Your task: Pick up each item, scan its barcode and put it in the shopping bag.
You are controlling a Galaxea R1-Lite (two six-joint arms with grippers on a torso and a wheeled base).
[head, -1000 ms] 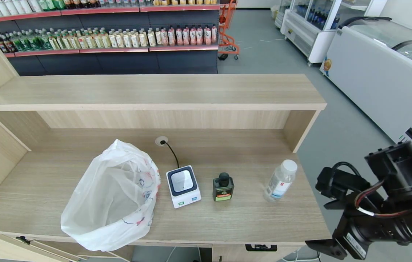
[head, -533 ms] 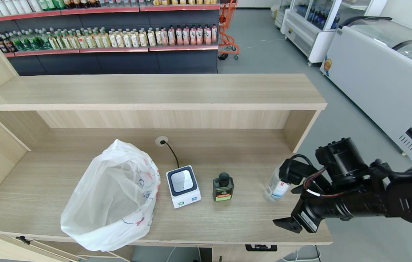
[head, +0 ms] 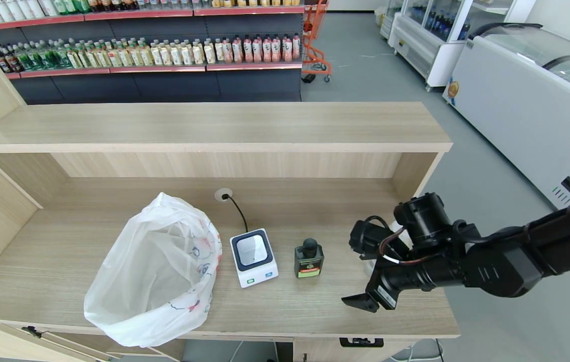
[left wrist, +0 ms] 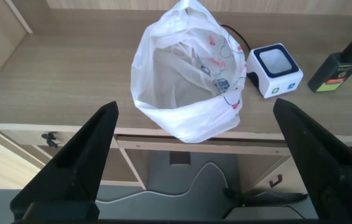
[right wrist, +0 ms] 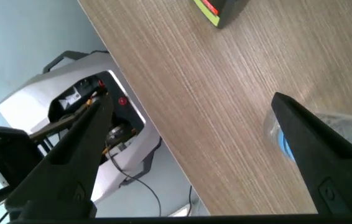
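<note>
A white plastic shopping bag stands open on the left of the wooden counter. Beside it sits the white barcode scanner, then a small dark bottle with a green label. My right gripper hovers open just above the counter's right end, its arm covering most of a clear water bottle. That bottle lies close to one finger in the right wrist view, where the dark bottle shows at the edge. My left gripper hangs open, nothing in it, before the counter's front edge, facing the bag.
A raised shelf spans the back of the counter, with side walls at both ends. The scanner's cable runs to a hole in the counter. Store shelves of drinks and freezers stand beyond. Bare counter lies in front of the scanner and dark bottle.
My right arm has swung left from beyond the counter's right end to over the counter, and now covers the water bottle. Bag, scanner and dark bottle have stayed put.
</note>
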